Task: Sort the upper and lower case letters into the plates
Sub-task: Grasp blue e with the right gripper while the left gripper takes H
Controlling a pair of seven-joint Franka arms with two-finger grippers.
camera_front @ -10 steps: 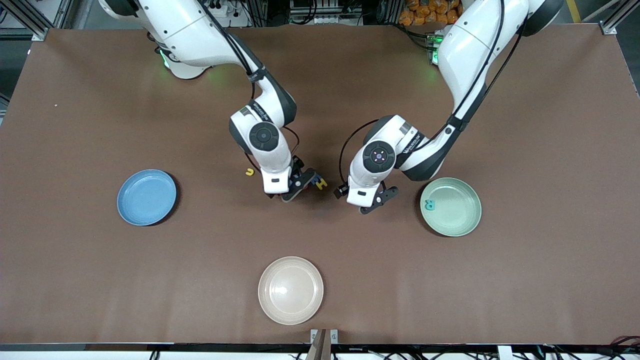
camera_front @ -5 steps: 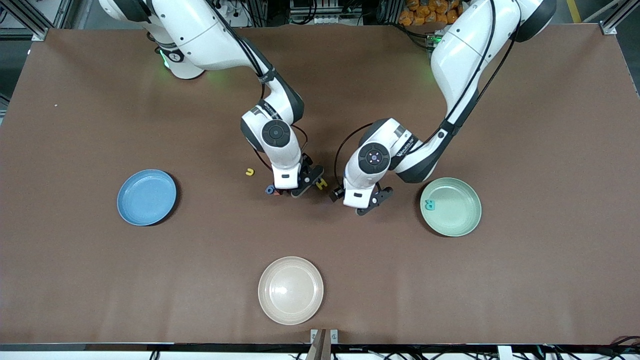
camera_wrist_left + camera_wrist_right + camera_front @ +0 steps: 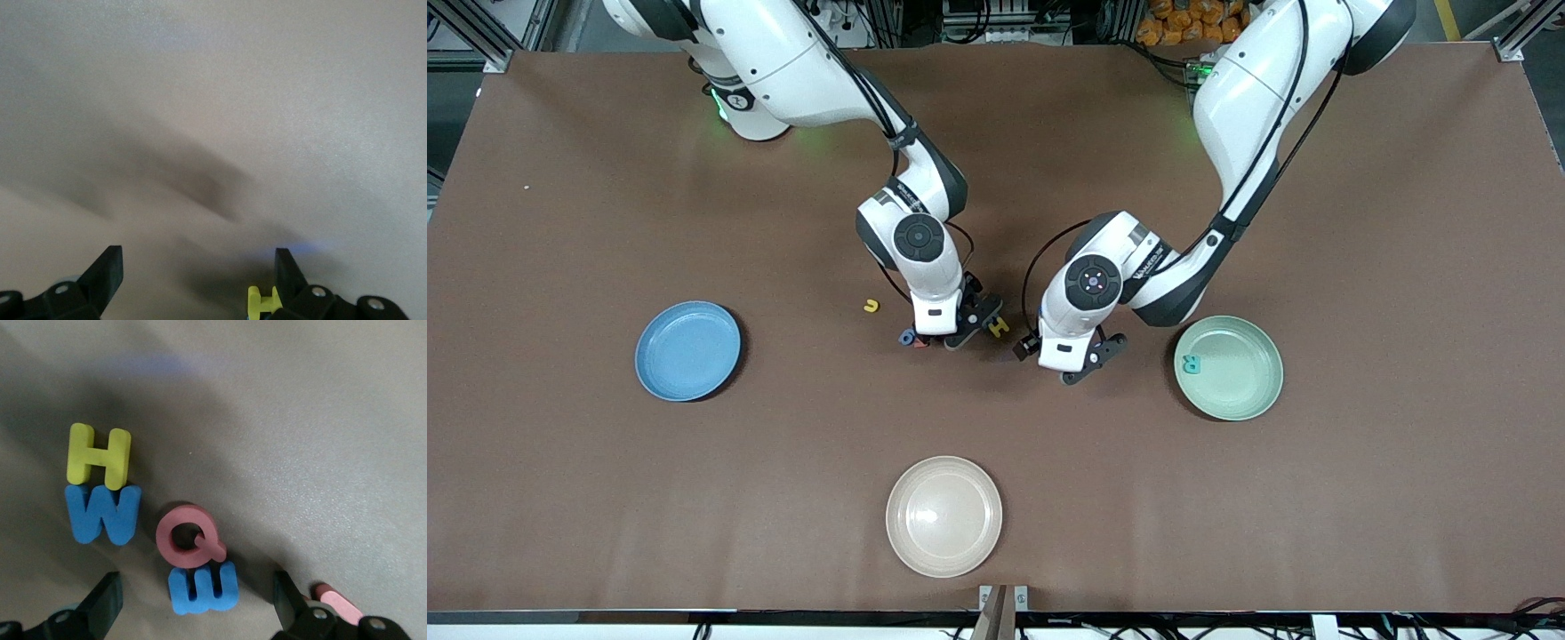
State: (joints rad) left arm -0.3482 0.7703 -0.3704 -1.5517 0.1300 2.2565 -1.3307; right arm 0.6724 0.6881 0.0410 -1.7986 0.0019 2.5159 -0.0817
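On the brown counter (image 3: 1360, 498) three plates lie well apart: the sky blue plate (image 3: 687, 350) toward the right arm's end, the mint green plate (image 3: 1229, 367) toward the left arm's end, and a cream-white plate (image 3: 943, 516) nearest the front camera. The green plate holds one teal letter (image 3: 1190, 363); the blue plate's dish shows bare. The right tool (image 3: 193, 603) hangs low over a cluster of letters at mid-counter, fingers spread wide and gripping nothing; under it lie a yellow H (image 3: 99, 455) touching a blue W (image 3: 103, 514), a red Q (image 3: 187, 535) touching a blue letter (image 3: 202, 589), and a pink piece (image 3: 337, 603) beside one finger. The left tool (image 3: 198, 280) hovers just beside that cluster, likewise wide open and unloaded. A small yellow letter (image 3: 870, 306) lies apart, toward the blue plate.
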